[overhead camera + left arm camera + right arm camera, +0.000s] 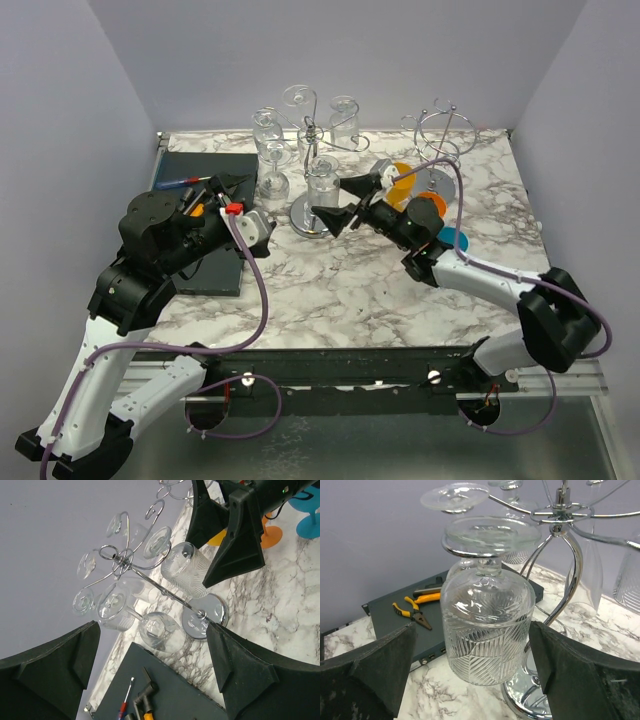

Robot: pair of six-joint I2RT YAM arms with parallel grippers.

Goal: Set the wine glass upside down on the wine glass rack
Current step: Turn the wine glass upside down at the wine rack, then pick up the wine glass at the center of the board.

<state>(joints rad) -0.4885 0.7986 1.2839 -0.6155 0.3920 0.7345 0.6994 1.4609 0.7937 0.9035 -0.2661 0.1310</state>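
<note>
Frame centre: wine glass [487, 630] is hanging bowl-down, its foot sitting at the top on a chrome arm of the wine glass rack [560, 516]. Right gripper [472, 626] is sitting spread wide, dark fingers [375, 672] showing lower left and lower right, flanking the bowl with the right one just beside it. More inverted glasses [592, 575] are hanging at the right edge and top. Left middle: yellow-handled pliers [415, 612] are lying on a dark tray [380, 605]. Marble table [620, 630] is showing below.

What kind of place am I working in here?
Probably a lab booth, not a kitchen: plain walls enclose a marble-print table, and pliers lie on a dark case beside the rack.
</note>
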